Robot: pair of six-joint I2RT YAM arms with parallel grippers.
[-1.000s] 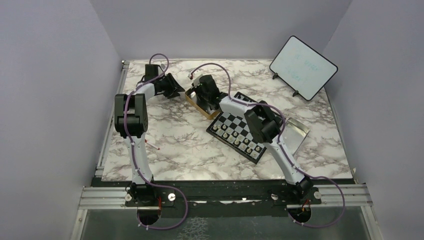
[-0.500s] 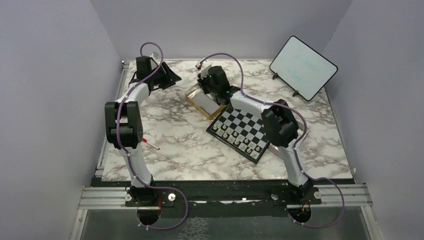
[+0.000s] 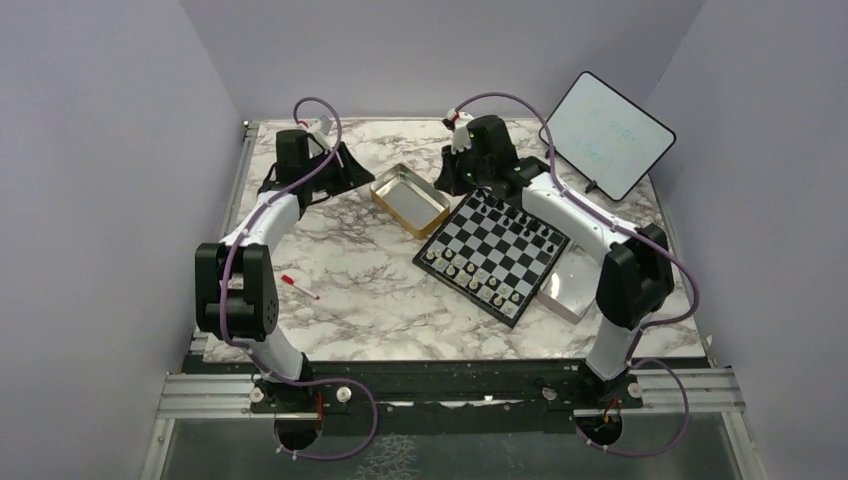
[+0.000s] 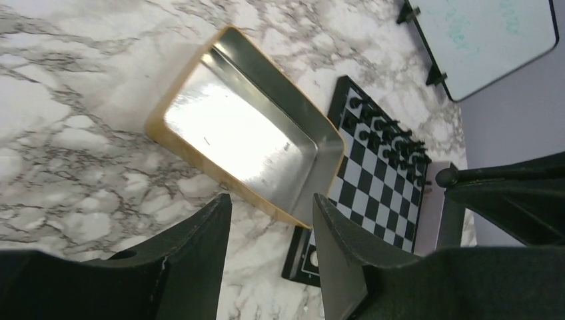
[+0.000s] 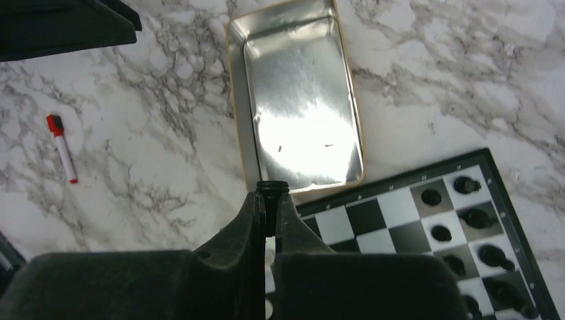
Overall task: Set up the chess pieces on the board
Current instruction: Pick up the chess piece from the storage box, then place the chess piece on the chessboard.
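Observation:
The board (image 3: 497, 252) lies mid-table, with black chess pieces (image 3: 520, 218) along its far edge and pale pieces (image 3: 468, 280) along its near edge. My right gripper (image 3: 455, 180) hovers past the board's far-left corner. In the right wrist view it (image 5: 270, 200) is shut on a small black chess piece (image 5: 272, 189), above the gap between the gold tin (image 5: 300, 100) and the board (image 5: 393, 207). My left gripper (image 3: 350, 172) is open and empty left of the tin (image 3: 410, 200). In its wrist view the jaws (image 4: 272, 207) stand wide apart above the tin (image 4: 240, 133) and the board's corner (image 4: 380, 187).
A silver lid (image 3: 568, 290) lies against the board's right side. A white tablet (image 3: 605, 135) stands at the back right. A red marker (image 3: 298, 287) lies on the marble at the left. The tin's inside looks bare in both wrist views.
My right gripper has left the tin and swung back and to the right, now near the board's far-left corner. The left arm has shifted slightly and stays by the tin.

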